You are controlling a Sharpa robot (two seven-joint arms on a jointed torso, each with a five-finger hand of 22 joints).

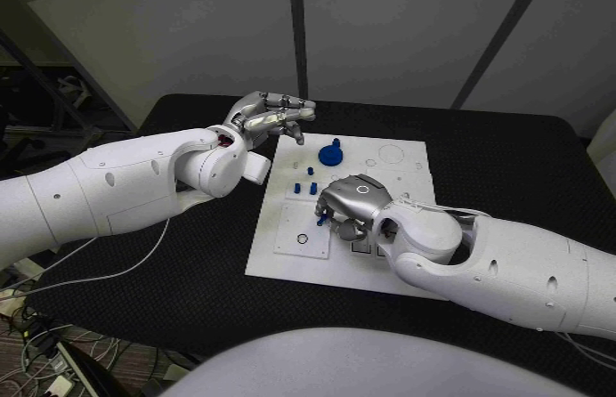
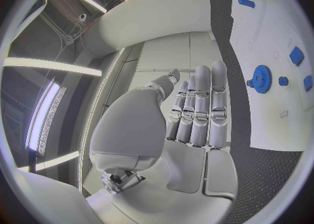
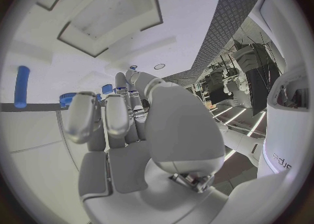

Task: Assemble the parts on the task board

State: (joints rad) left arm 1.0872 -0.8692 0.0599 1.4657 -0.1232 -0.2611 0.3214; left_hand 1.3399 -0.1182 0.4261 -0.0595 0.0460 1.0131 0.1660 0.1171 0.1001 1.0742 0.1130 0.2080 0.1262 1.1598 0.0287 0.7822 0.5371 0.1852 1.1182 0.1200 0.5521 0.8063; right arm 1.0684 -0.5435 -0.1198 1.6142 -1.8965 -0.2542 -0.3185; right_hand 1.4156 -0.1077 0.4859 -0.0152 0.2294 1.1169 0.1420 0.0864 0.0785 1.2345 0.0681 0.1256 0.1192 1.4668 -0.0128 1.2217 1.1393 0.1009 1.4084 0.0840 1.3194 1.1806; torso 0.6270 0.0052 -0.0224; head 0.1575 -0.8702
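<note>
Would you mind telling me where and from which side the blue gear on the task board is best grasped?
Probably by its toothed rim, from above. The blue gear lies flat on the task board with a small blue piece at its far edge, but the rest of its edge is free. The left hand hovers just beyond the board's far edge, nearest to it; the right hand is lower down the board.

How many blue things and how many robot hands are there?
Blue gear: 1
Small blue pieces: 6
Robot hands: 2
Total: 9
</note>
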